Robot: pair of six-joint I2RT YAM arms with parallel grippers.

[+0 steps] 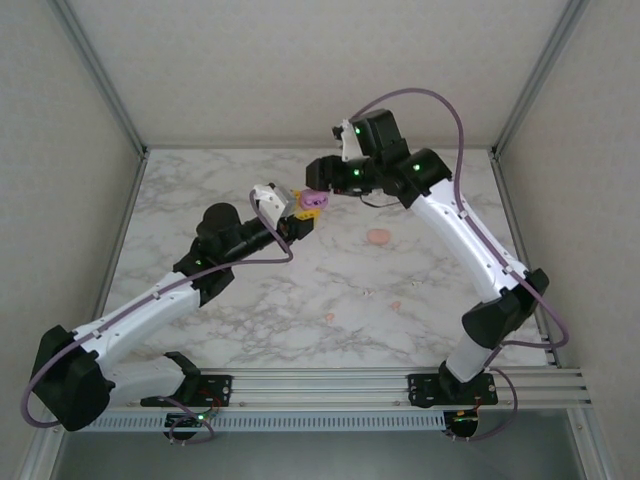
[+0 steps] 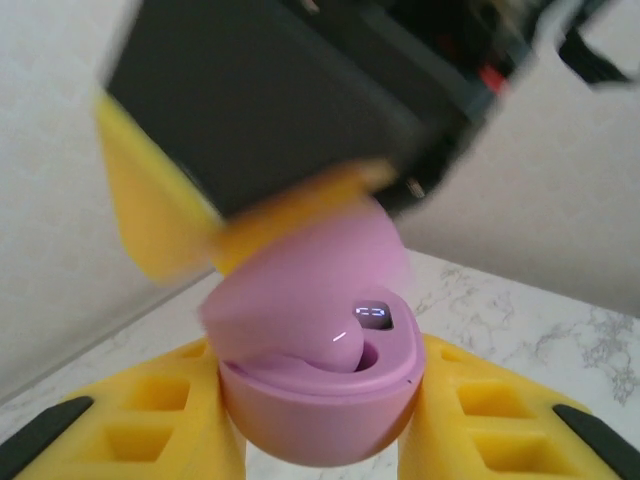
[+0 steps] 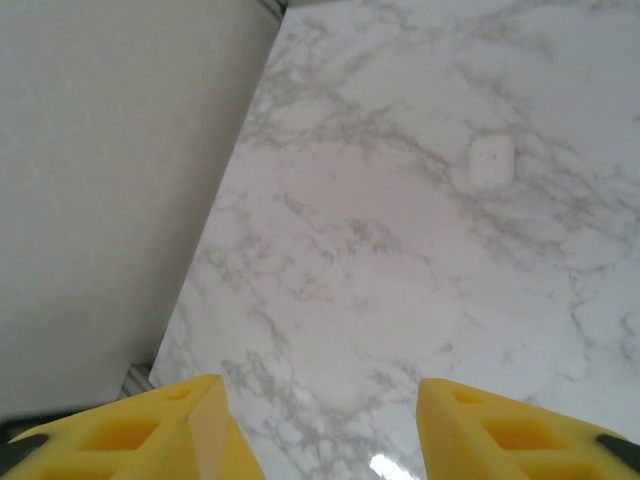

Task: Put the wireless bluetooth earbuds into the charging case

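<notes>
Overhead, blurred right claw [image 2: 232,232], perhaps blocking purple case [image 2: 320,412]

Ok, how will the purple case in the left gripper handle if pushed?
The purple charging case looks smooth and rounded, so it may slip or swivel in the left gripper. Its hinged lid stands open; a downward push would probably close it.
</notes>
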